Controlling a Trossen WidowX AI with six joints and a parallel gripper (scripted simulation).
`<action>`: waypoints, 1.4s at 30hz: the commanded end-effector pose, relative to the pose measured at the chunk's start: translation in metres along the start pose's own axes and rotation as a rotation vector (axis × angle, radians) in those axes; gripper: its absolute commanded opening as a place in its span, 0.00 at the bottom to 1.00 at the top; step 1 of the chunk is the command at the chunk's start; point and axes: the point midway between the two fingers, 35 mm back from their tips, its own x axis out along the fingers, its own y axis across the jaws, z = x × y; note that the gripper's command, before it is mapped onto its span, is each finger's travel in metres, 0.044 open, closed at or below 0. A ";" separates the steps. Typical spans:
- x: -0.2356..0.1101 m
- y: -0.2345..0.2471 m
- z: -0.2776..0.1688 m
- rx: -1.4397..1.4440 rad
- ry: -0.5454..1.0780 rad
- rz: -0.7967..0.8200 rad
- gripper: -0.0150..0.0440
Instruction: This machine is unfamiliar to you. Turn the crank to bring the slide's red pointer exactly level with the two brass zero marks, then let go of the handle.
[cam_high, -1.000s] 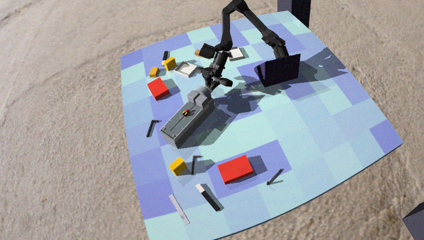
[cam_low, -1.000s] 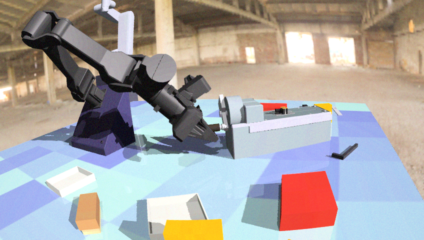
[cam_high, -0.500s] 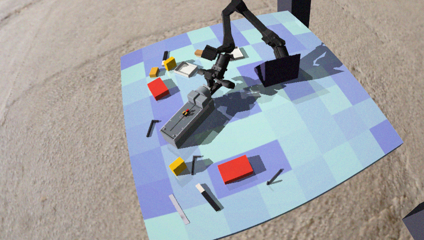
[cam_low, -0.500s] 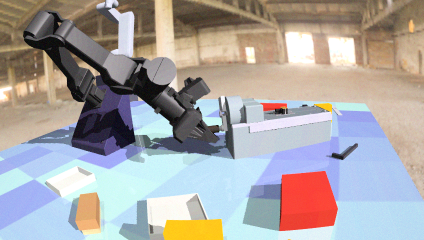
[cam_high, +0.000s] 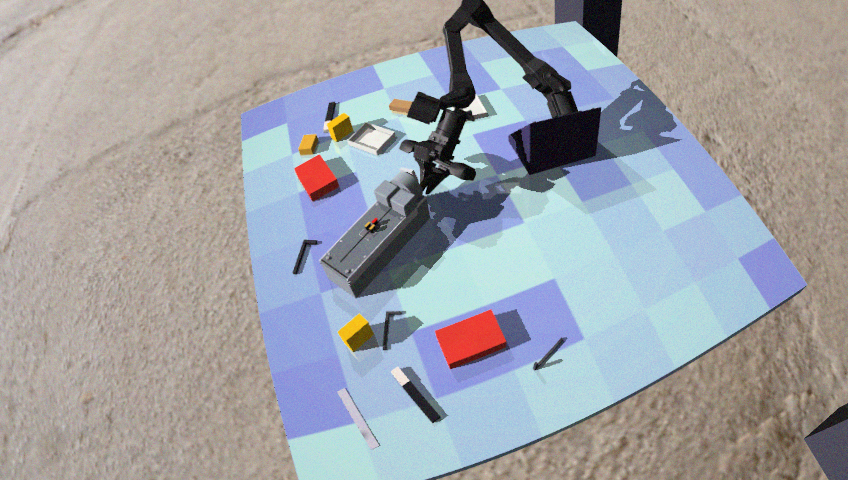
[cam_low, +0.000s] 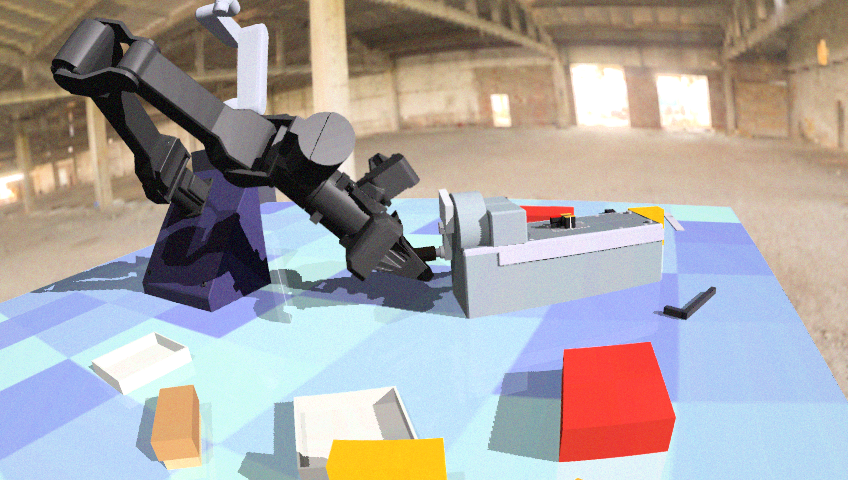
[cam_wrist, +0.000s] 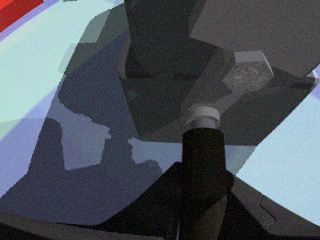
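The grey machine (cam_high: 357, 246) (cam_low: 571, 276) stands on the table, its crank end toward the arm. The light grey crank arm (cam_wrist: 212, 93) slants up and right from the handle in the wrist view. The dark crank handle (cam_low: 424, 253) (cam_wrist: 204, 150) sticks out toward the gripper. My gripper (cam_high: 426, 186) (cam_low: 426, 268) (cam_wrist: 195, 171) is shut on the handle. On the machine's top, the red pointer (cam_high: 374, 220) shows close beside the small brass marks (cam_high: 369, 226), slightly toward the crank end. The exact offset is too small to tell, and I cannot make out the pointer in the exterior view.
Red blocks (cam_high: 470, 337) (cam_high: 315, 177) (cam_low: 615, 398) and yellow blocks (cam_high: 355, 333) (cam_high: 339, 127) lie around the machine. White trays (cam_high: 386, 146) (cam_low: 108, 375), an orange block (cam_low: 174, 419) and black L-shaped pieces (cam_high: 302, 256) (cam_low: 696, 305) also lie on the table.
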 end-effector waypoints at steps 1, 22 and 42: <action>-0.002 0.007 0.002 -0.003 0.000 0.007 0.25; -0.014 0.021 0.014 -0.002 -0.001 0.008 0.25; -0.030 0.019 0.030 -0.001 -0.002 0.008 0.25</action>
